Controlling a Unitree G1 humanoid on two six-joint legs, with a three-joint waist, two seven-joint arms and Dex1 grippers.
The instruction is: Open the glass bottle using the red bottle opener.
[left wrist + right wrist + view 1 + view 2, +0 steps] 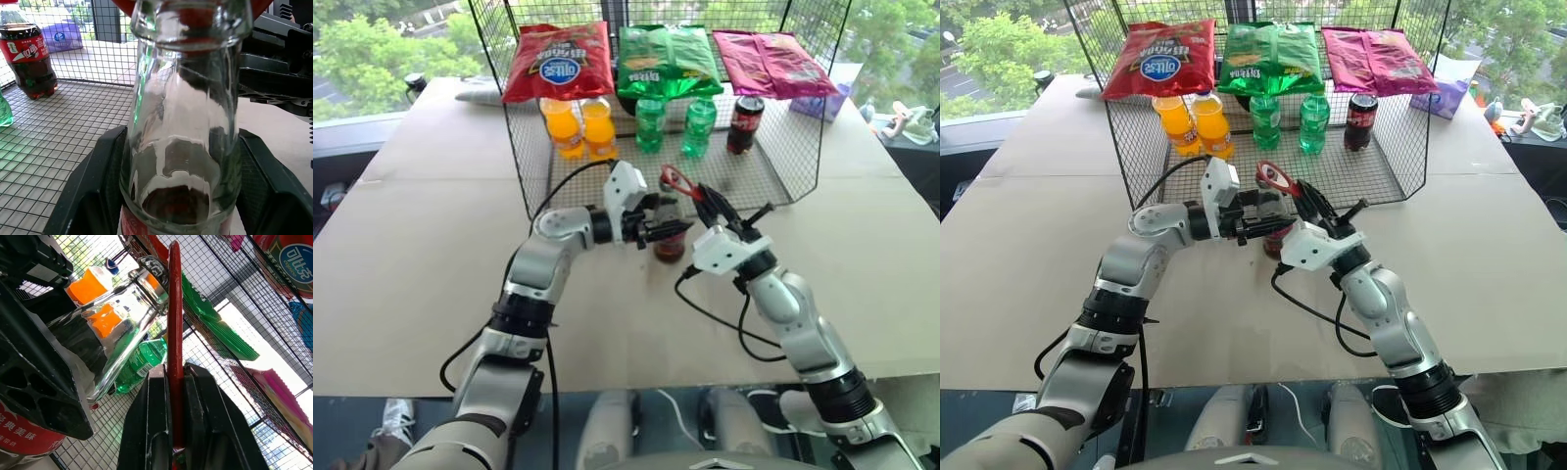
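Observation:
The glass bottle stands upright on the table just in front of the wire basket, with dark liquid low in it and a clear neck. My left gripper reaches in from the left and is shut on it, a black finger on each side of the neck. My right gripper comes from the right, shut on the handle of the red bottle opener. The opener is seen edge-on between my right fingers, and its ring head sits at the bottle's mouth. A metal cap is still on the mouth.
The wire basket right behind holds two orange bottles, two green bottles, a small cola bottle and chip bags. The brown table spreads to both sides. A black cable loops under my right arm.

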